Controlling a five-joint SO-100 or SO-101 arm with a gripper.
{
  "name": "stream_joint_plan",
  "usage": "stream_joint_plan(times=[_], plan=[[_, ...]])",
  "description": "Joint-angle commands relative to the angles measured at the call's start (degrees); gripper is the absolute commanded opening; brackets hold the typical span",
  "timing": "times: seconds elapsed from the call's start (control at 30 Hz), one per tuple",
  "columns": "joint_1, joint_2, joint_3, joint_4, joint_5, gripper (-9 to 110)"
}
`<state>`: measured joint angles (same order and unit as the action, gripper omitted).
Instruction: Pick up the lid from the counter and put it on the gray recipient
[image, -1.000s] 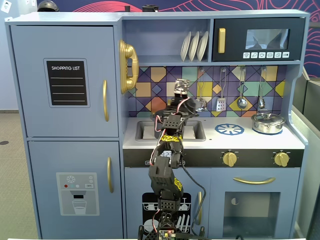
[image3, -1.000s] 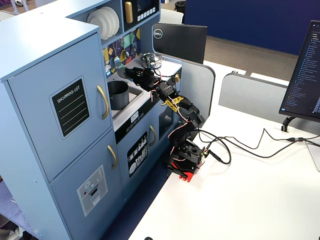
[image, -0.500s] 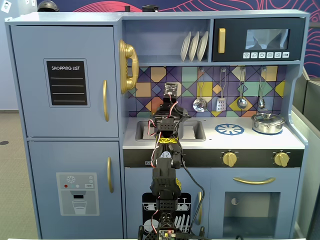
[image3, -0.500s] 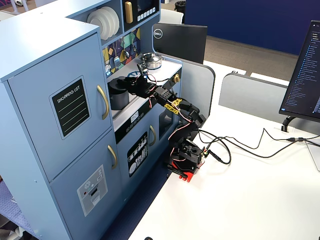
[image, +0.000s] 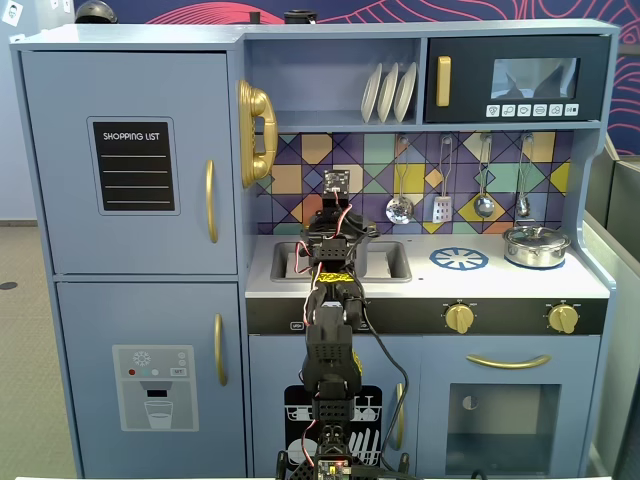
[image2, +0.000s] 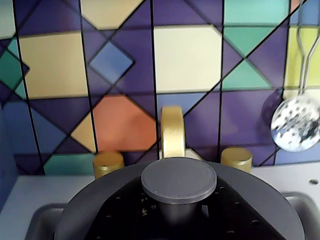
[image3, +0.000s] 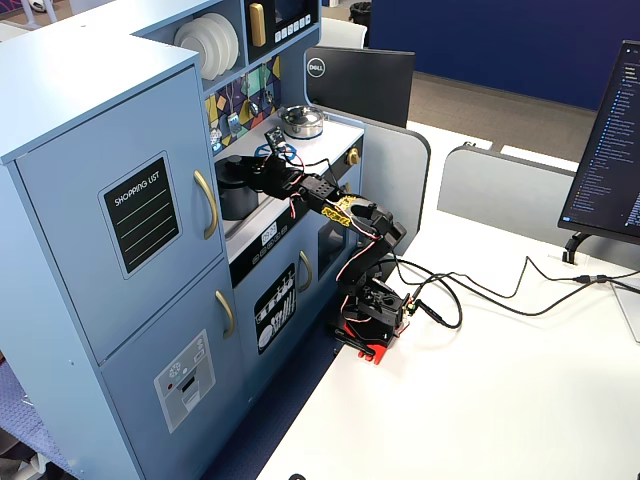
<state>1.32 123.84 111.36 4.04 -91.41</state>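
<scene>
The lid (image2: 150, 215) is a matte dark-gray disc with a round knob.

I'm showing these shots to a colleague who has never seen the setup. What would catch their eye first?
The black arm stands out, rising in front of a blue toy kitchen toward the sink. Behind it is the multicoloured tile backsplash. The wrist view is dominated by the dark-gray lid and its round knob, with the gold tap behind.
</scene>
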Motion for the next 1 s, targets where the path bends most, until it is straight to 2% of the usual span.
stream_joint_plan(times=[0.0, 0.77, 0.9, 0.97], plan=[[0.44, -0.26, -1.14, -2.99, 0.0, 0], [0.62, -3.78, 2.55, -8.79, 0.97, 1], [1.14, -1.49, 2.81, -6.68, 2.37, 26], [1.41, 0.7, 2.81, -4.22, 1.58, 32]])
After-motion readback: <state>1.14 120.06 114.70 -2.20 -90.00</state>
